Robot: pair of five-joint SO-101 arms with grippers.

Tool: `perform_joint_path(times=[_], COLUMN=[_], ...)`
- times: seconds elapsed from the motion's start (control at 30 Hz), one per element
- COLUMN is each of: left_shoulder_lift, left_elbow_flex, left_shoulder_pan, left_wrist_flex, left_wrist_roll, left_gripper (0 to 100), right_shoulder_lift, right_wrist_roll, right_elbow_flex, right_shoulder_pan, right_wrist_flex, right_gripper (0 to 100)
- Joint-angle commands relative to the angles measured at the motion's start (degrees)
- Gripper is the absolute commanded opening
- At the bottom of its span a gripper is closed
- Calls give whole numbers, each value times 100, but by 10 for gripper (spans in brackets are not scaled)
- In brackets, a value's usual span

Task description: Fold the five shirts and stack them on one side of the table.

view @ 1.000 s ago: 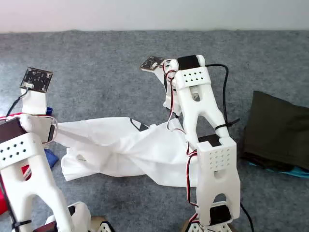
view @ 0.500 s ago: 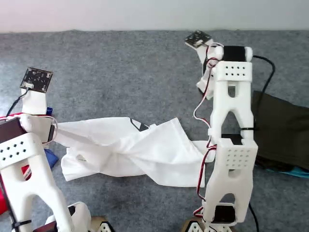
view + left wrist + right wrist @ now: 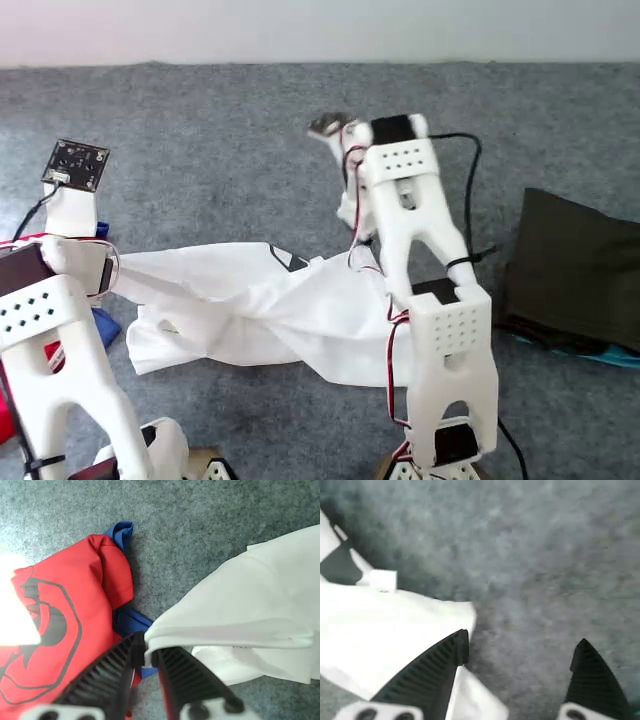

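Note:
A crumpled white shirt [image 3: 270, 305] lies stretched across the middle of the grey table. My left gripper [image 3: 147, 652] is shut on a folded edge of the white shirt [image 3: 240, 615] at its left end, seen in the high view at the left gripper [image 3: 107, 272]. My right arm [image 3: 410, 200] stands over the shirt's right end. The right gripper [image 3: 520, 652] is open just above the table, one fingertip [image 3: 447, 652] at the edge of the white shirt [image 3: 385, 625], with nothing between the fingers. A dark olive folded shirt [image 3: 580, 270] lies at the right.
A red shirt [image 3: 55, 625] with a black print lies bunched beside my left gripper, over a blue shirt [image 3: 127, 620]. A light blue cloth [image 3: 600, 355] peeks from under the olive shirt. Bare grey table [image 3: 220, 150] stretches behind the white shirt.
The right arm swung out to the far right half a second ago and has come back over the white shirt's right end. The left arm and its hold have not changed.

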State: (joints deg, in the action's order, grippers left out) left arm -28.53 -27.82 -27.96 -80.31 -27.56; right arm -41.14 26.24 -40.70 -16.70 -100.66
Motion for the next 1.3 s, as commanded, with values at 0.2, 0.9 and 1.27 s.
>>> perform_joint_path(times=[0.2, 0.9, 1.27], left_shoulder_lift=[-123, -114, -114], left_elbow_flex=[13, 13, 4], left_shoulder_pan=[9, 9, 9], left_wrist_flex=[62, 70, 70], left_wrist_roll=[35, 35, 35], left_gripper=[15, 15, 15], right_shoulder_lift=[725, -1112, -1314], right_wrist_roll=[-105, -62, 281], right_elbow_flex=[774, -413, -519], right_shoulder_pan=[-716, -646, -699], right_wrist_flex=[-215, -22, 101], right_gripper=[339, 285, 110])
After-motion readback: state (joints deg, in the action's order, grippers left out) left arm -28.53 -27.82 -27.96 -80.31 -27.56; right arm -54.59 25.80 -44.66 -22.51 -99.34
